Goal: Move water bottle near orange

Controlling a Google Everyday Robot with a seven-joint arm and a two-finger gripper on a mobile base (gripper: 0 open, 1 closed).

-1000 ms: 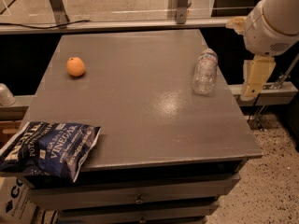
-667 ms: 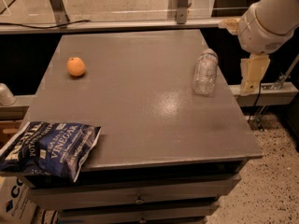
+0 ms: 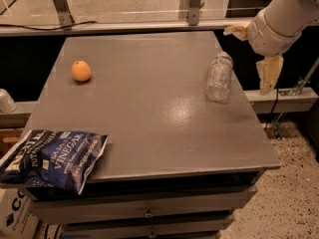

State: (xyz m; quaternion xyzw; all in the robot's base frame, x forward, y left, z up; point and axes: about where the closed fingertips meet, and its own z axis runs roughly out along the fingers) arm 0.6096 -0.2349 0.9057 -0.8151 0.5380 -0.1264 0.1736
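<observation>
The water bottle [image 3: 219, 77] is clear and crinkled and lies on its side near the right edge of the grey table [image 3: 149, 108], with its cap pointing to the far side. The orange [image 3: 80, 70] sits at the table's far left, well apart from the bottle. My gripper [image 3: 253, 53] hangs off the table's right edge, just right of the bottle and a little above it. It is open and empty, with one cream finger [image 3: 237, 30] reaching left and the other finger [image 3: 269, 73] pointing down.
A blue chip bag [image 3: 50, 158] lies on the table's front left corner and overhangs the edge. A metal rail and a glass panel [image 3: 149, 26] run along the far side. Drawers [image 3: 149, 208] sit under the table. Speckled floor [image 3: 294, 193] is at the right.
The arm and gripper have moved left and slightly down, closer to the bottle. The bottle, orange and chip bag have not moved.
</observation>
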